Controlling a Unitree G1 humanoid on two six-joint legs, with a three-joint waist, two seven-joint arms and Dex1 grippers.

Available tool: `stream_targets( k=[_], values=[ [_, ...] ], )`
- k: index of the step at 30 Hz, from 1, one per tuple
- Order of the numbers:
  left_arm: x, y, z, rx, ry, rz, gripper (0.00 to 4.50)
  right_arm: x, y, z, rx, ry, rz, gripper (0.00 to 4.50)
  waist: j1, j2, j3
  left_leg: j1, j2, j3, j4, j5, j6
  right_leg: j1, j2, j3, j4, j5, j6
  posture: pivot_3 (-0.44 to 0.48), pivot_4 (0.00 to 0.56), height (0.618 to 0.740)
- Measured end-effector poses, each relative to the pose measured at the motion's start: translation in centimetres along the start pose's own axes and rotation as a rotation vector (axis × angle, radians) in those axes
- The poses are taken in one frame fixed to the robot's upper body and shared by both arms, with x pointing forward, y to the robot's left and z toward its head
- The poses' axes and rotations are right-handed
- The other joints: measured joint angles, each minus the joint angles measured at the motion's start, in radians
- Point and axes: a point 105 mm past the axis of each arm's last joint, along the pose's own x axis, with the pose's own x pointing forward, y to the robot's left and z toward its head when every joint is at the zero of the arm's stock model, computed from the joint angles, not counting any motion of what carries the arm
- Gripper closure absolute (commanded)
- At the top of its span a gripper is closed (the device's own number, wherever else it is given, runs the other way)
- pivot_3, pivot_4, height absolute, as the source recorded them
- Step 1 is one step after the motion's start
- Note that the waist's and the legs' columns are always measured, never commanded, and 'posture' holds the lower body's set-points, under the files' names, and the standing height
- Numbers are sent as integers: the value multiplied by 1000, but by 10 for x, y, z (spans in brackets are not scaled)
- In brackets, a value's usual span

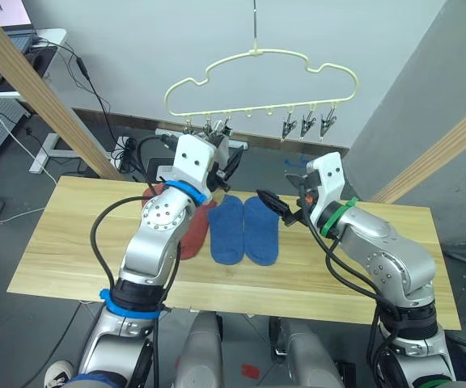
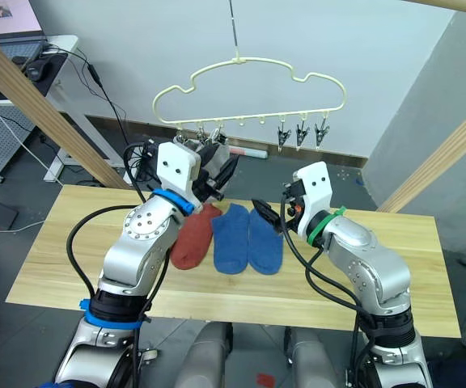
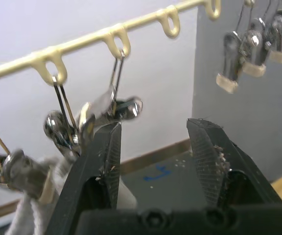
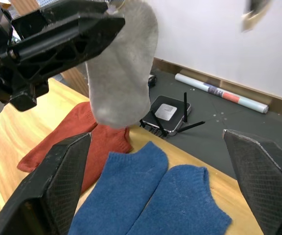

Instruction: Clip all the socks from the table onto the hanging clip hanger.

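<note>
Left gripper [image 3: 153,147] is gaping open beside a metal clip [image 3: 106,110] under the clip hanger [image 1: 261,81]; right gripper [image 1: 277,206] is hovering open above the blue socks [image 1: 243,230].

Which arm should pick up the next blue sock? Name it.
Right. Its open tool hangs just above the blue socks on the table; the left tool is up at the clip hanger.

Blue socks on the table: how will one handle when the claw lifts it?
Likely floppy: each blue sock lies flat on the table, and the clipped grey sock hangs limp. Probably light. The soft knit looks grippy, not slippery.
</note>
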Motion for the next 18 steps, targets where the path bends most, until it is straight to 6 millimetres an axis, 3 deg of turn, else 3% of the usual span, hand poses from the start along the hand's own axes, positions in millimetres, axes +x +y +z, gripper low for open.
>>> stream_targets(
  k=[7,13,18],
  values=[
    [13,-12,12,-30,-59,-45,2206,0,0,0,5,-3,-11,0,-3,0,0,0,0,0,2,0,0,1,0,0,1,0,0,125,317,740],
    [-1,-36,-3,-130,1,-160,2206,1,0,0,6,-3,-12,0,-14,0,0,0,0,-1,3,0,0,1,0,0,1,0,0,130,319,740],
    [-11,-29,-4,-86,19,-126,2206,1,0,0,5,-3,-13,0,-23,0,0,0,0,-1,5,0,0,2,0,0,2,0,0,136,322,740]
  ],
)
